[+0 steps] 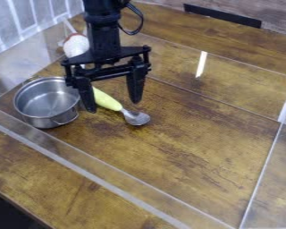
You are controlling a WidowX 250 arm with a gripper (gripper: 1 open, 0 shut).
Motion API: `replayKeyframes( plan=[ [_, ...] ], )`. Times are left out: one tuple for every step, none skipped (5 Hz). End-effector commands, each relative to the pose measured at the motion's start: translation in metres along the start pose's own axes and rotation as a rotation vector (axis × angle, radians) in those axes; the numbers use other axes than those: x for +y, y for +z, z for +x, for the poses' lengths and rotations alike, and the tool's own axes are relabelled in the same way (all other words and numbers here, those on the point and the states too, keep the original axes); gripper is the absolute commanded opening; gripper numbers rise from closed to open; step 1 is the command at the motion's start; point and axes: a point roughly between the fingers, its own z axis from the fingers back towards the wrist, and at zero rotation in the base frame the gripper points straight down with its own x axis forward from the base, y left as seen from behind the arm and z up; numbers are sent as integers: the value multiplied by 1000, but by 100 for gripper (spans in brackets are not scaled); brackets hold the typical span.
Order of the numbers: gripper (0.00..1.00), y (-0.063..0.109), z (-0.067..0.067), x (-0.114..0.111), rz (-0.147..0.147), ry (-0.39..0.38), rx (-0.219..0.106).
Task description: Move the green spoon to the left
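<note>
Beside the steel bowl [46, 100], the green spoon [113, 104] lies diagonally, handle between the wide-spread fingers [83, 97] hovering above.

A black robot arm comes down from the twelve o'clock edge of the view, its wrist vertical and its gripper [111, 97] pointing straight down. The two long black fingers [85, 94] are spread wide apart, one toward nine o'clock and one toward three o'clock of the wrist, hanging from a horizontal black crossbar. Nothing is gripped between them.
</note>
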Motion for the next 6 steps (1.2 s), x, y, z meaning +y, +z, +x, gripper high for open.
replayKeyframes(
  plan=[
    [100,8,1,-7,-37,118,-29],
    [100,2,8,-3,-34,141,-29],
    [100,-3,15,2,-29,150,-28],
    [100,-3,14,4,-25,189,-29],
    [100,-1,13,6,-26,218,-31],
    [100,-10,16,11,-25,233,-33]
  ],
)
